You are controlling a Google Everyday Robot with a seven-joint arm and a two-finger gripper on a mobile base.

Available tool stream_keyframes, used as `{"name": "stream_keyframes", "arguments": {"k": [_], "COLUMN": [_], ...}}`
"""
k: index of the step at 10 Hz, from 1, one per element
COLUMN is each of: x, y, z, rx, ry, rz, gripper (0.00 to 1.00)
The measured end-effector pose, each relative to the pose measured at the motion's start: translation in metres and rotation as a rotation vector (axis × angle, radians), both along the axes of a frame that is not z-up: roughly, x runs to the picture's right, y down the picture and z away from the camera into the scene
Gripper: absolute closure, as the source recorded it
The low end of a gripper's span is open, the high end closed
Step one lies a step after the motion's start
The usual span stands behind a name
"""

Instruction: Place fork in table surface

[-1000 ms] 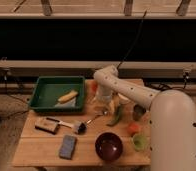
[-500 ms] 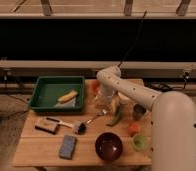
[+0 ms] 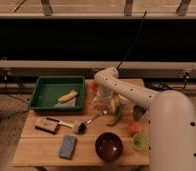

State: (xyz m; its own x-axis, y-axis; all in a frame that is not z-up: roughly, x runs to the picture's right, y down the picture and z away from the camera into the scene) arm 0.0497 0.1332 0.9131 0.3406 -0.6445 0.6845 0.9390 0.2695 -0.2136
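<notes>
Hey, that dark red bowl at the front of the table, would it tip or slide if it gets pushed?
The dark red bowl sits upright and looks wide and low, so it would likely slide, not tip. Its rounded wall may slip in a pinch. The claw is farther back, by the green pepper.

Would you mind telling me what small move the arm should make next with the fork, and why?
Probably ease the gripper slightly lower and close it to grasp the fork. The gripper sits over the table's middle, and the fork slants from beneath it toward the brush, on bare table surface left of the green pepper.
</notes>
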Motion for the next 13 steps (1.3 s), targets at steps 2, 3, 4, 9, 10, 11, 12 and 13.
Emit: {"name": "stream_keyframes", "arguments": {"k": [2,3,4,9,10,11,12,13], "x": [-0.002,-0.002,-0.001,0.004,0.014,0.024,0.027,0.027], "y": [0.002,0.002,0.001,0.0,-0.003,-0.009,-0.016,-0.025], "z": [-0.001,-0.001,0.0,0.005,0.006,0.003,-0.001,-0.008], "rx": [0.004,0.008,0.012,0.025,0.032,0.039,0.051,0.067], "ry": [-0.033,-0.043,-0.049,-0.062,-0.058,-0.055,-0.057,-0.064], "rz": [-0.037,-0.046,-0.051,-0.054,-0.046,-0.037,-0.029,-0.022], "gripper": [0.49,0.59,0.67,1.0,1.0,1.0,1.0,1.0]}}
